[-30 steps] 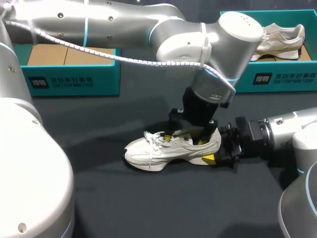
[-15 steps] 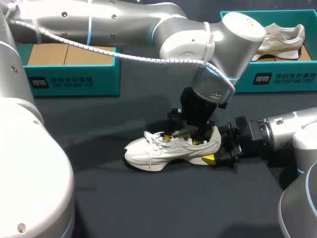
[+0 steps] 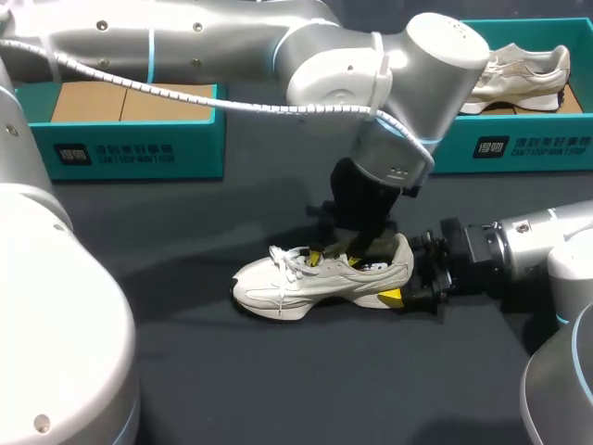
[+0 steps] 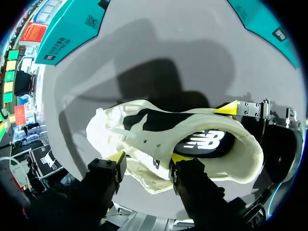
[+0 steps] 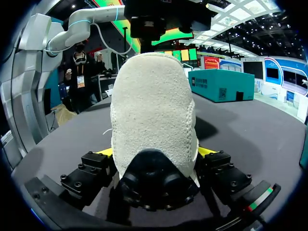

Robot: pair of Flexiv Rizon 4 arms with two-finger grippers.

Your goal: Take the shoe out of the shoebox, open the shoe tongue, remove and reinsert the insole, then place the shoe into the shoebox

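Mid-counter, on the dark grey counter (image 3: 278, 389): white lace-up mesh sneaker (image 3: 315, 278) sits upright on its sole, toe toward my left, well apart from both boxes.

R pincer (image 3: 405, 278) comes in low from the right and is clamped on the heel. The wrist view shows one yellow tip on each side of the knit heel cup, both touching.

L pincer (image 4: 148, 157) drops in from above at the collar. Its tips straddle a cream fold of the upper by the tongue, one outside and one on the opening side. They are still apart and closing, so I read it as about to pinch the sneaker there.

Black foam insole w/ white logo (image 4: 202, 142) lies flat inside, fully seated.

Step, my read: shoe is out of the box, the tongue/collar is about to be spread, and the insole is not yet pulled.

Next move needs:
- R to hold the heel steady.
- L to finish closing on the fold and pull it open, then get a tip under the insole edge near the heel, then lift along the shoe's length w/o dragging the shoe.

Teal cardboard shoebox w/ brown floor (image 3: 139, 148) is at far left. A second teal box (image 3: 519, 144) at far right holds another pale shoe (image 3: 519, 69).
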